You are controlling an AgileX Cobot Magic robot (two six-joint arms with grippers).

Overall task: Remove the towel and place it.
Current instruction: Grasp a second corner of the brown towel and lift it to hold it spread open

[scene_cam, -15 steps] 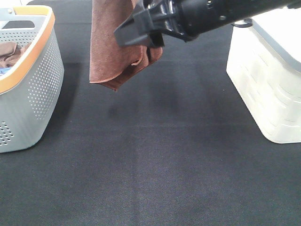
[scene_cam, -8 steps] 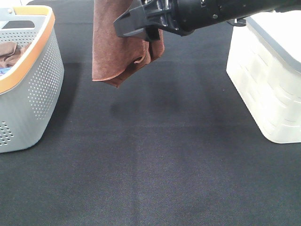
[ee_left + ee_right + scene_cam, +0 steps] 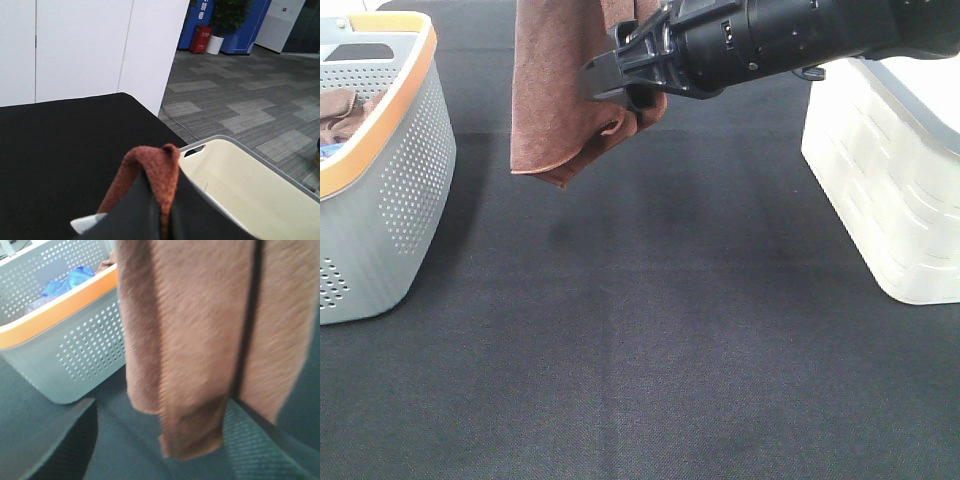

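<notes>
Nearest the high camera, the black-clothed table [image 3: 650, 380] lay dark and flat. At 9 o'clock stood a grey perforated basket [image 3: 410, 170] with an orange rim, a second brown cloth [image 3: 342, 112] and a scrap of blue fabric [image 3: 70, 279] inside it. At 3 o'clock sat a white plastic bin [image 3: 880, 190]. Farther back, at about 11 o'clock, the towel [image 3: 555, 100] hung in loose folds clear of the table, its top running out past the upper edge of the high view. The right gripper [image 3: 620, 85], on a black arm reaching in from 2 o'clock and across the middle, was level with the towel's lower half. Its wrist camera showed its fingers [image 3: 55, 440] spread wide with the hanging cloth between them and nothing held; whether either finger touched the cloth could not be told. The left gripper [image 3: 162, 210], outside the high view, appeared in its own wrist camera clamped tight on a fold of the towel, which rose as a rust-red hump between two dark fingers. Beyond that fold lay the bin's cream interior, the table's far edge, a white wall [image 3: 75, 45] and a grey tiled floor [image 3: 240, 95].
</notes>
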